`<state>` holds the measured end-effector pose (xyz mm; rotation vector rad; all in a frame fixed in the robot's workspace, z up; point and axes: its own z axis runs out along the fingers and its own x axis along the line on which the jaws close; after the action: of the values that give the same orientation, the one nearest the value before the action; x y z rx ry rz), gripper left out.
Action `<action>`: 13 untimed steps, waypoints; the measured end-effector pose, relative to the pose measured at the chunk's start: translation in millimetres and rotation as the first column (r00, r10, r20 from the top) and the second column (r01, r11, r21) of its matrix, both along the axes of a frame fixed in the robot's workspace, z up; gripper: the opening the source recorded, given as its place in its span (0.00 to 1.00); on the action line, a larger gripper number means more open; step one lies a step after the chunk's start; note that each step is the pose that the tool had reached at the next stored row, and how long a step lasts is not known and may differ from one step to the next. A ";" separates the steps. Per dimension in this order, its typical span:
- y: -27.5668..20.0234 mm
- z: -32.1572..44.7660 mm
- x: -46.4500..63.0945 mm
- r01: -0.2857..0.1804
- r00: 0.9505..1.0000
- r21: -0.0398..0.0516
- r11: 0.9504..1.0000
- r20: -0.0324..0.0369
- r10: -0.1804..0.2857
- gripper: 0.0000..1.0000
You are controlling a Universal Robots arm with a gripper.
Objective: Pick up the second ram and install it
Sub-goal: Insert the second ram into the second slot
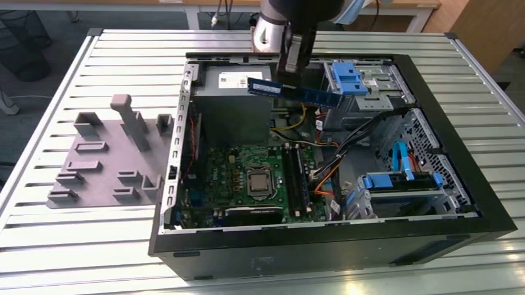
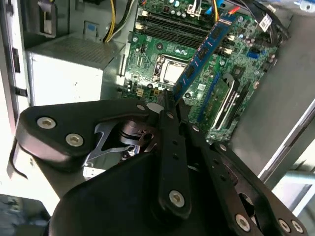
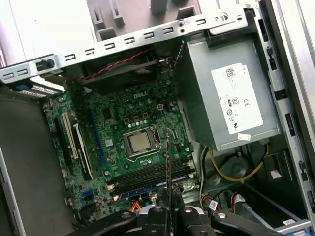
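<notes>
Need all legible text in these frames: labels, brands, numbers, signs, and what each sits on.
White label on the power supply: codes and symbols, too small to read.
White lettering on the motherboard, above the processor socket: a short maker's mark. The other board print is too small to read.
Pale sticker on the second ram, held in the pincer: blurred.
Nothing else is legible.

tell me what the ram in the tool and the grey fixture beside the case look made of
Second ram: rigid blue circuit board, probably fibreglass laminate, matte, with small dark chips; it is clamped in the tool.
Grey fixture: looks like plastic, judging by its uniform dull grey, blocky posts and lack of shine, though that is not certain.
</notes>
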<state>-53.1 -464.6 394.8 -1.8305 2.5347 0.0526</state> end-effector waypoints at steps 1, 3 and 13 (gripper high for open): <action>0.0 -0.3 0.0 0.020 1.000 0.000 1.000 0.000 -0.020 0.14; 0.0 -0.6 0.0 0.056 0.998 0.000 0.998 0.000 -0.056 0.14; 0.0 -2.6 0.0 0.239 0.971 0.000 0.971 0.000 -0.239 0.14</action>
<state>-53.1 -464.6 392.2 -1.5096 2.7336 0.0493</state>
